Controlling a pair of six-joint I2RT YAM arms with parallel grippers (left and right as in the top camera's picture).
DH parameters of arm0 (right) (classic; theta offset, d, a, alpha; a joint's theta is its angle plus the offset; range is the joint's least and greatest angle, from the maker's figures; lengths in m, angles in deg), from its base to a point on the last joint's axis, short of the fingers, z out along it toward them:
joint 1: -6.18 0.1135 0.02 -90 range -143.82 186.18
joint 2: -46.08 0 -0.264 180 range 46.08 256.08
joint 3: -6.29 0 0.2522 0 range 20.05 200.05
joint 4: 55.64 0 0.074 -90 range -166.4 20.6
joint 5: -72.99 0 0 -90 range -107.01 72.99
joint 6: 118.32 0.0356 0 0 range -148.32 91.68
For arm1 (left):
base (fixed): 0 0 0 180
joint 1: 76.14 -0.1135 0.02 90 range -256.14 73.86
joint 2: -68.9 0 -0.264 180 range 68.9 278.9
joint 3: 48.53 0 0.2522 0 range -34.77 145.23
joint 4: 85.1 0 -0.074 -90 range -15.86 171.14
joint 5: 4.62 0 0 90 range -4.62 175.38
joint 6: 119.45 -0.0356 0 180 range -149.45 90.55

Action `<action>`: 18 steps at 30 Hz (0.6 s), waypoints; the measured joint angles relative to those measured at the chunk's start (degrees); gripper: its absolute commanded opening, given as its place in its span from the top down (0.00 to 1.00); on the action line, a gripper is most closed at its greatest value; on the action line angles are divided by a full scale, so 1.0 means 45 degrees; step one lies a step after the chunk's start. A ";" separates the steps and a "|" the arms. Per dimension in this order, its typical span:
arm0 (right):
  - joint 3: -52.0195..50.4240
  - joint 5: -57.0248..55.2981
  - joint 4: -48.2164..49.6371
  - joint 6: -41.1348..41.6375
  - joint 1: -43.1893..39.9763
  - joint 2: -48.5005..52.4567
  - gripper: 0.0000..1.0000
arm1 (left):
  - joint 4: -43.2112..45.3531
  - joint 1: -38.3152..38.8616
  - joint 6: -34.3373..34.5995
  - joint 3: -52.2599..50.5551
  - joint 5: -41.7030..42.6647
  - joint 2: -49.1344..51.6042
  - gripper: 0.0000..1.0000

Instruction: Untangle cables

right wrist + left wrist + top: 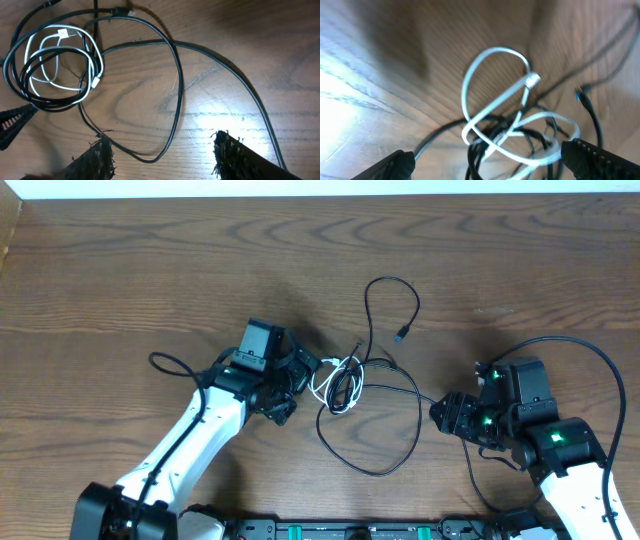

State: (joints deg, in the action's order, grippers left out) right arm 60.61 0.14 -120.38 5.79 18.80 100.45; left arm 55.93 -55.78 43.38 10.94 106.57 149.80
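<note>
Fingers of the left hand (489,152) frame the nearest view, one at each lower corner, spread wide and gripping nothing. Seen from overhead, its white arm reaches up from the lower left across a brown wooden tabletop (120,270). The hand sits just left of the cables (345,380), which lie tangled near the middle. A white cable (495,100) is coiled in small loops with a silver plug end showing, and black cable is wound through it. To the right, one black cable (400,450) runs out in a big loop toward the near edge. Another curls toward the far edge and ends in a small plug (402,333). Farthest right, the right hand (161,139) hangs open, holding nothing, with a bend of black cable on the tabletop between its spread fingers.
</note>
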 measured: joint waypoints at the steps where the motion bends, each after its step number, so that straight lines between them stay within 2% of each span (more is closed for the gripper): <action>1: 0.0000 -0.0005 -0.0015 0.0063 0.0000 0.0000 0.38 | 0.0015 0.0000 0.0257 0.0000 -0.0083 0.0131 0.02; 9: 0.0000 0.0000 -0.0053 0.1326 0.0000 0.0000 0.39 | 0.0627 0.0393 0.1700 0.0000 0.0141 0.1564 0.00; 10: 0.0000 0.0000 -0.0053 0.1399 0.0000 0.0000 0.39 | 0.0874 0.0505 0.1778 0.0000 0.0253 0.1734 0.09; 12: 0.0000 0.0000 -0.0053 0.1530 0.0000 0.0000 0.39 | 0.1239 0.0753 0.1855 0.0000 0.0393 0.2006 0.38; 13: 0.0000 0.0000 -0.0053 0.1574 0.0000 0.0000 0.39 | 0.1311 0.0899 0.1933 0.0000 0.0466 0.2127 0.56; 16: 0.0000 0.0000 -0.0049 0.1647 0.0000 0.0000 0.39 | 0.1370 0.1166 0.2064 0.0000 0.0510 0.2307 0.92; 18: 0.0000 0.0000 -0.0049 0.1676 0.0000 0.0000 0.40 | 0.1413 0.1190 0.1875 0.0000 0.0510 0.2336 0.93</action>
State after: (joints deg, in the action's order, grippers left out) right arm 60.61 0.14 -120.60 13.33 18.80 100.45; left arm 62.29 -50.43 51.82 10.94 108.87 160.32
